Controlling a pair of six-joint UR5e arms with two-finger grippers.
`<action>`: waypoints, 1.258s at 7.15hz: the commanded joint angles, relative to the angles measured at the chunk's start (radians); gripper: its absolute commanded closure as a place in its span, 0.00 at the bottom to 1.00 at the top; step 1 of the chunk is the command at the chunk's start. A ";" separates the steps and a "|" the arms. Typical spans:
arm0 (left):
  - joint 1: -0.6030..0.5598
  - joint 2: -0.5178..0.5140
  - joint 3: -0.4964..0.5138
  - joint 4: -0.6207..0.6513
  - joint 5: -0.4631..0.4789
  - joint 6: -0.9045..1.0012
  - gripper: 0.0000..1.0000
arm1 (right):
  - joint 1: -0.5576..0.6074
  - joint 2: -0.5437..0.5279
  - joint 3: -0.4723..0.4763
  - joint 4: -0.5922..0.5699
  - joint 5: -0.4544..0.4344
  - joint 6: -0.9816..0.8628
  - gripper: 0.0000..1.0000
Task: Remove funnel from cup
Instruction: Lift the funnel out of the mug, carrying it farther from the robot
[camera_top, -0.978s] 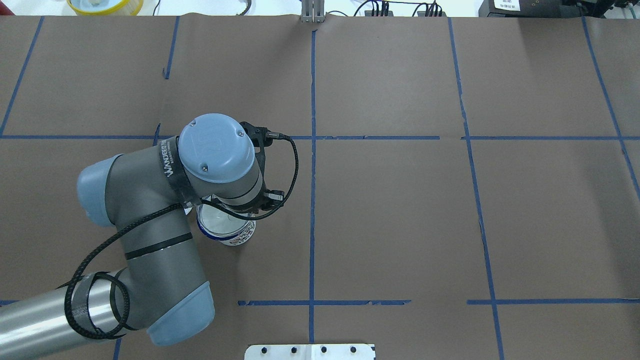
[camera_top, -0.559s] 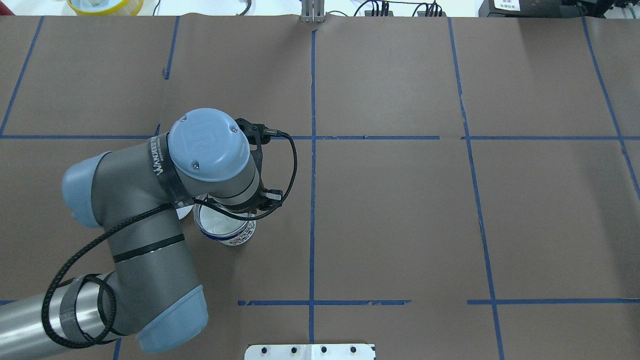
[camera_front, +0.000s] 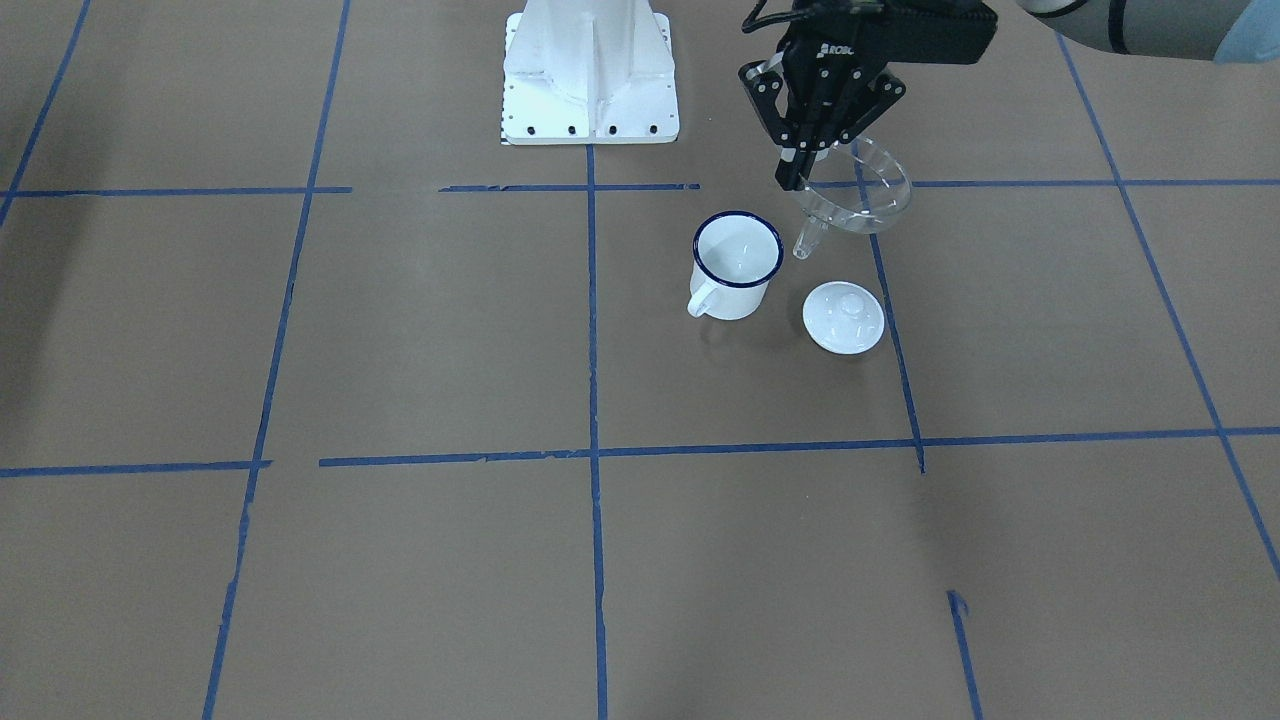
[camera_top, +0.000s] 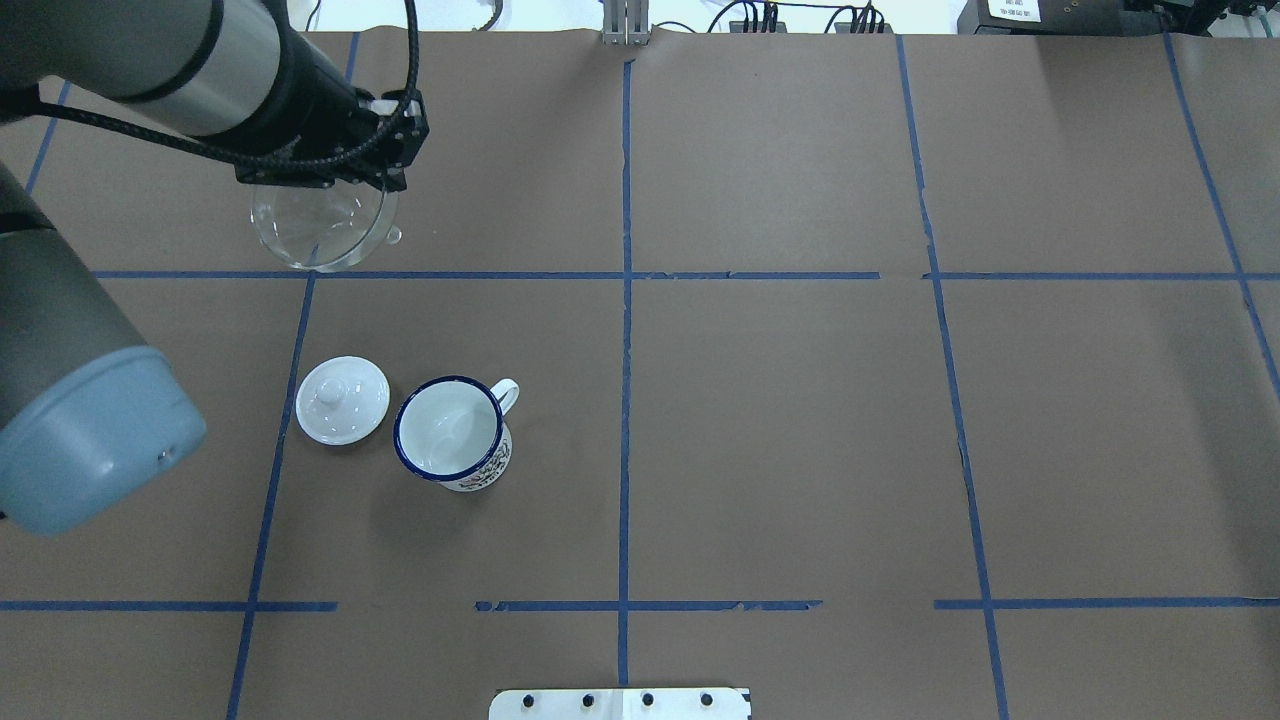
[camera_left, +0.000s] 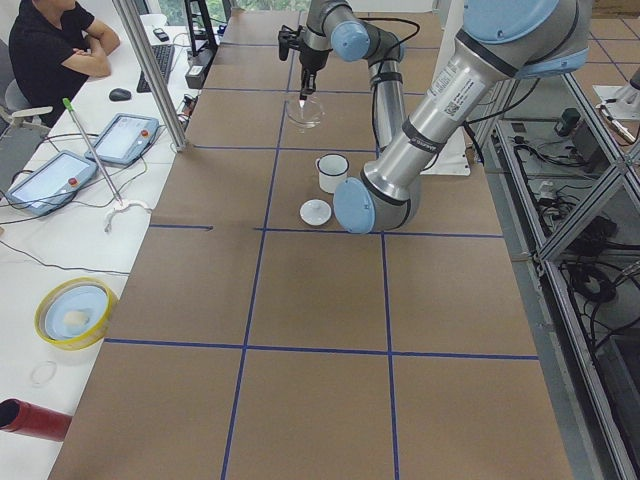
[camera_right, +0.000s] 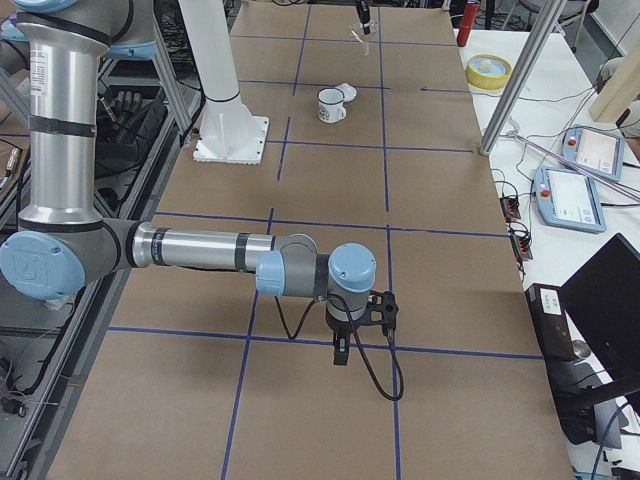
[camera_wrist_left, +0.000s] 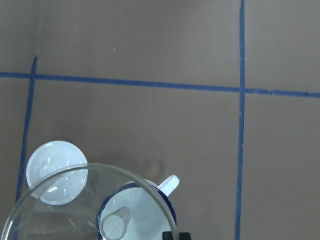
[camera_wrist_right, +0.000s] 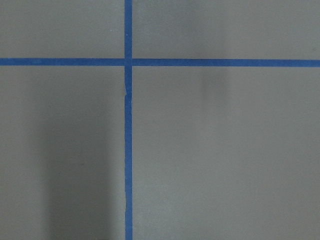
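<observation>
Two left fingers (camera_front: 798, 163) pinch the funnel (camera_front: 866, 196) rim; right fingers (camera_right: 341, 352) too small to judge.

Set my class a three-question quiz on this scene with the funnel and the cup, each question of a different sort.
1. Fill in: the funnel hangs above the table, gripped at its rim by the robot's ___ gripper.
2. Multiple choice: what lies on the table beside the cup? A) a round white lid B) a spoon C) a plate.
3. True or false: the funnel's spout is inside the cup.
Key: 1 left. 2 A. 3 false; the spout hangs clear of the cup.
</observation>
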 joint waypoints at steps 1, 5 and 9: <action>-0.047 0.050 0.138 -0.367 0.139 -0.257 1.00 | 0.000 0.000 0.000 0.000 0.000 0.000 0.00; 0.008 0.055 0.464 -0.724 0.422 -0.605 1.00 | 0.000 0.000 0.000 0.000 0.000 0.000 0.00; 0.237 0.095 0.784 -1.135 0.898 -0.980 1.00 | 0.000 0.000 0.000 0.000 0.000 0.000 0.00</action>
